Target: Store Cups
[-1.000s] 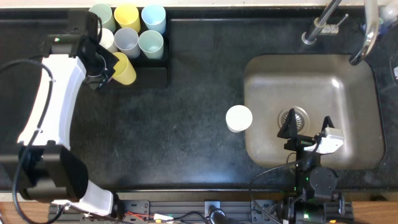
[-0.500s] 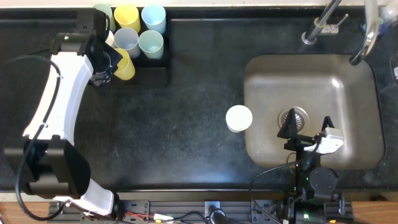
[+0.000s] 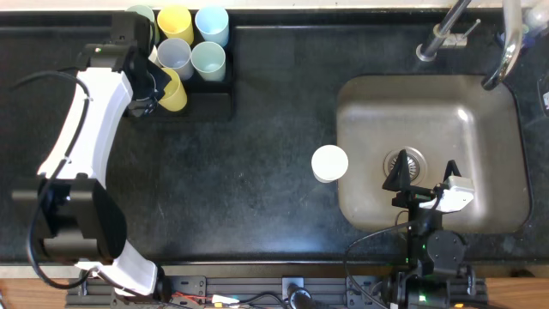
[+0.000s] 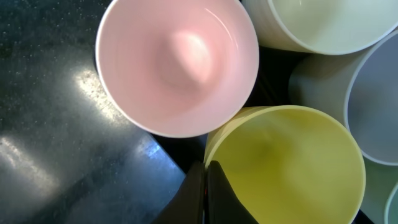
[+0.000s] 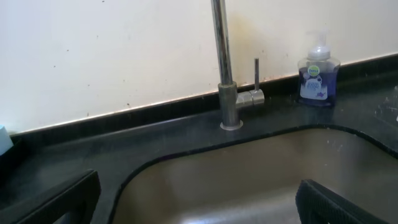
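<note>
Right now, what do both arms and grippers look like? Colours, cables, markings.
Left arm: white shells, black joints, a thin black cable looping alongside, green light near the wrist. Left gripper: dark, narrow fingers. Right arm: compact, black, green light low down. Right gripper: black pointed fingers, white housing.

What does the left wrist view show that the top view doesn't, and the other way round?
Left wrist view adds: the hollow inside of the pink plastic cup, right beside the held cup, and the left gripper pinched on that cup's rim. Top view adds: the white round cup on the black counter, the steel sink and the open right gripper over it. Shared: the yellow plastic cup and the grey-blue plastic cup next to it.
</note>
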You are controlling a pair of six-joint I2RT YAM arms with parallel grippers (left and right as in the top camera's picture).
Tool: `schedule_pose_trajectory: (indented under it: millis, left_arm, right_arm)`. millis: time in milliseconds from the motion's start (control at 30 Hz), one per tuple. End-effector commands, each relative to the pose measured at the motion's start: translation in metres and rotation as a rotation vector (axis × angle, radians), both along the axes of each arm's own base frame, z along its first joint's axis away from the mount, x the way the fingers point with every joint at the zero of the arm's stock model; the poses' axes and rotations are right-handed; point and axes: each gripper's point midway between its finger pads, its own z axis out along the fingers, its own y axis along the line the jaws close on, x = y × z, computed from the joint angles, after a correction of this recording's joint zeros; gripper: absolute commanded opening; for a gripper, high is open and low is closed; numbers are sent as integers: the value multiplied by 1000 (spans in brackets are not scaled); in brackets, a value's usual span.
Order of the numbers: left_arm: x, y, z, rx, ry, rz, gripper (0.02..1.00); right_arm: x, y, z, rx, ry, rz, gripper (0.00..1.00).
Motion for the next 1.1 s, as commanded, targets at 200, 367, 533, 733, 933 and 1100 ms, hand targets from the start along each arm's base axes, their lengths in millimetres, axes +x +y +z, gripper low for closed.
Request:
schedule_pose_trajectory:
  millis: [200, 367, 533, 733, 933, 1100]
  left_arm:
    - [7, 1, -9, 12, -4, 11, 36]
    - [7, 0, -10, 11, 0, 9, 36]
    - [5, -8, -16, 14, 22, -11, 36]
    - [7, -14, -16, 24, 15, -27, 36]
    - [2, -11, -21, 40, 32, -24, 36]
    - [-7, -11, -34, 39, 63, -16, 36]
  right_arm:
    - [1, 2, -3, 5, 0, 12, 996]
    - [1, 2, -3, 5, 0, 12, 998]
    - [1, 2, -3, 5, 0, 12, 996]
    - [1, 2, -3, 5, 0, 12, 998]
    - [1, 2, -3, 5, 0, 12, 998]
    - [1, 2, -3, 5, 0, 12, 998]
